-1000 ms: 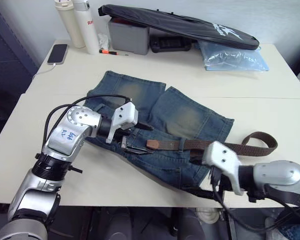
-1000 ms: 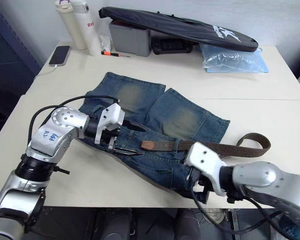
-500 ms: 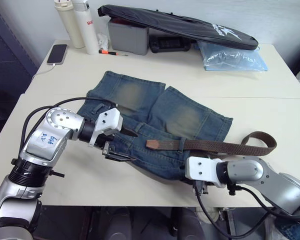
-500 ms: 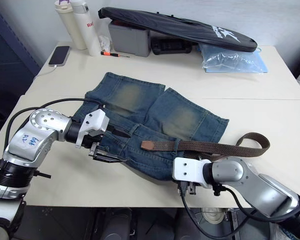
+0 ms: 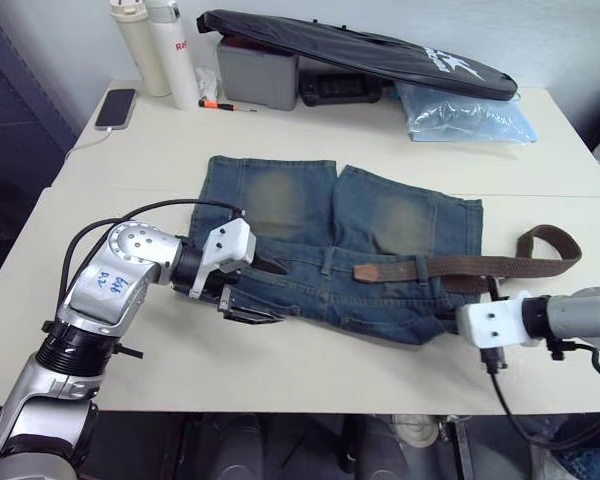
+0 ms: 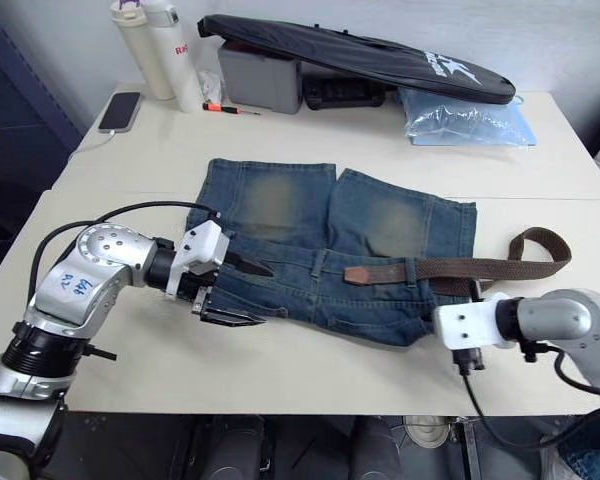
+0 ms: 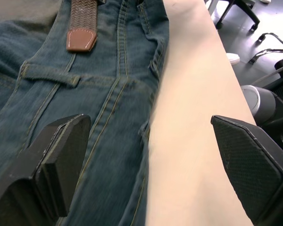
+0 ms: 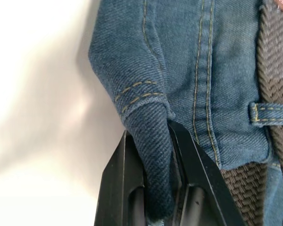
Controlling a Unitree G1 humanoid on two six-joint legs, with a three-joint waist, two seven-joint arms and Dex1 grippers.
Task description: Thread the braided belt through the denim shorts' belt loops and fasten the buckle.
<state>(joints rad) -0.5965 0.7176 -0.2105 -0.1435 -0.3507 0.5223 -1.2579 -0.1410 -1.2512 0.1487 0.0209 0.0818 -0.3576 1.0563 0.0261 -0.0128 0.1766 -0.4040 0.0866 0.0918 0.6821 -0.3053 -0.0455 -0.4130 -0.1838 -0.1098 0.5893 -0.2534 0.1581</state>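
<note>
**Now: right jaws pinch the shorts, left jaws wide**

The denim shorts [image 5: 345, 245] lie flat on the tabletop [image 5: 280, 150], stretched between the two grippers. The right gripper [image 8: 153, 188] has its jaws clamped on a fold of denim at the waistband corner. The left gripper [image 7: 151, 155] holds its jaws wide apart over the opposite waistband edge, gripping nothing. The braided belt [image 5: 460, 267] runs along the waistband from beside the right jaws, its tan leather tip ahead of the left jaws.
</note>
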